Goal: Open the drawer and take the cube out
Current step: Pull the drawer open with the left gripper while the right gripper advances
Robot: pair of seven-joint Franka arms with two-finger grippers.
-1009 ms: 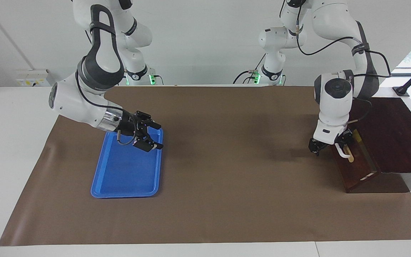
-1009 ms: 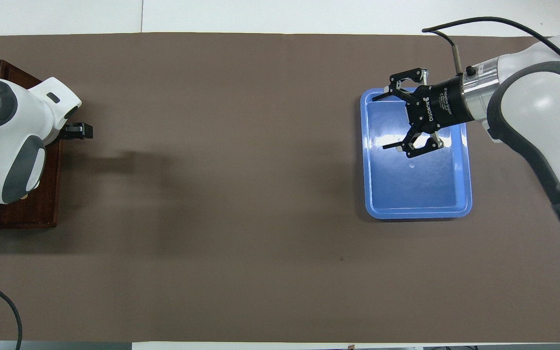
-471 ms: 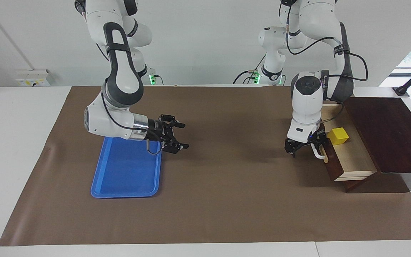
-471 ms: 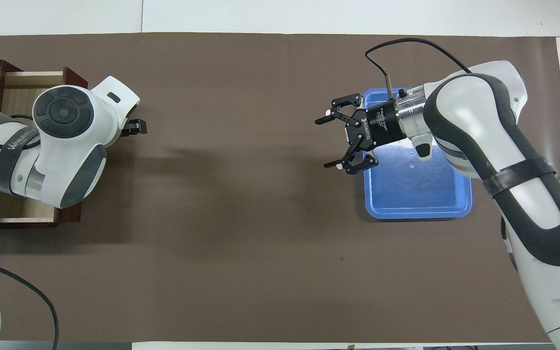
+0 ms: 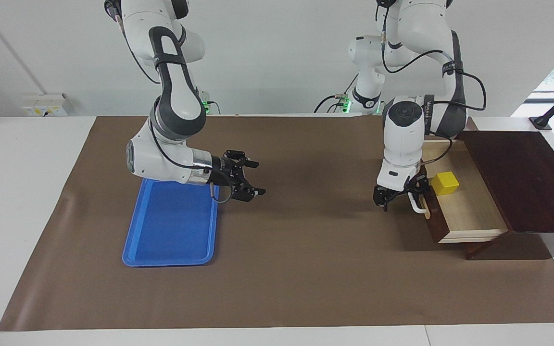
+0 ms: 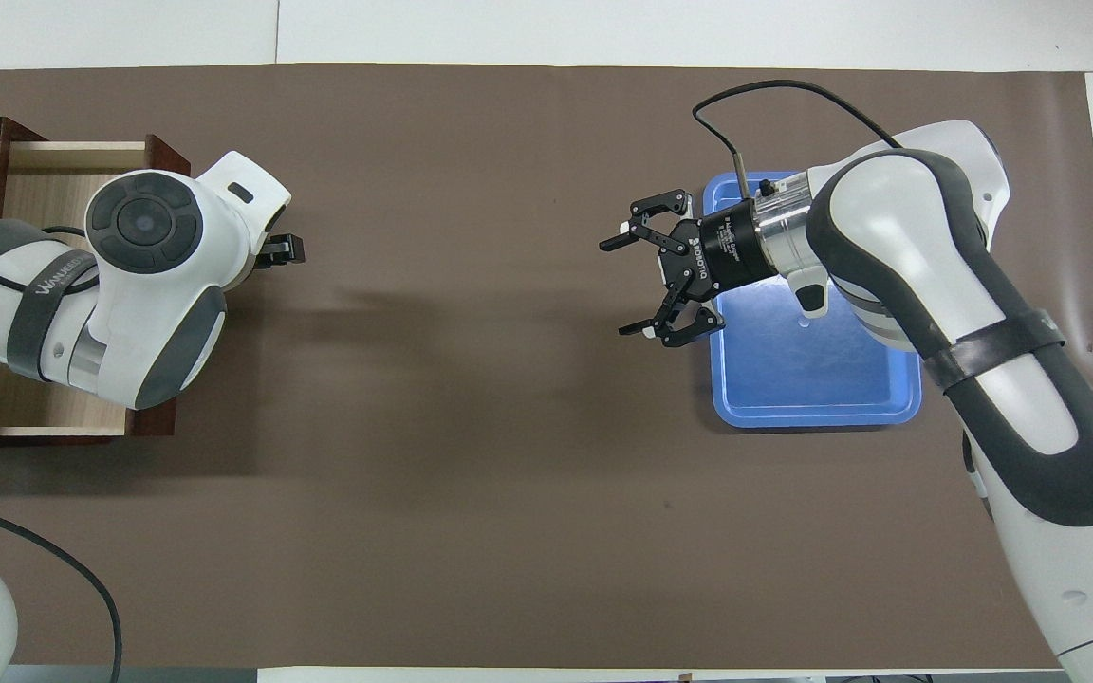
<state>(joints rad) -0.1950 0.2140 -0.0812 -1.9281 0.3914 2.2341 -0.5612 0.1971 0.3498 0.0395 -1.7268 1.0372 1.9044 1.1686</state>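
Observation:
The dark brown drawer (image 5: 434, 226) stands pulled out of its cabinet (image 5: 522, 178) at the left arm's end of the table, its pale wood inside showing. The yellow cube (image 5: 445, 183) lies in the drawer, close to its front panel. My left gripper (image 5: 402, 196) is at the white bar handle (image 5: 419, 206), its fingers apart with the bar between them. In the overhead view the left arm covers the cube and much of the drawer (image 6: 44, 171). My right gripper (image 5: 258, 178) hangs open and empty over the mat beside the tray; the overhead view shows the same right gripper (image 6: 615, 287).
A flat blue tray (image 5: 171, 230) lies toward the right arm's end of the table, with nothing in it, and shows in the overhead view as the tray (image 6: 822, 379). Brown mat (image 5: 306, 269) covers the table between tray and drawer.
The drawer went from shut to pulled well out, following my left gripper, and the cube came into sight. My right gripper moved off the tray toward the table's middle.

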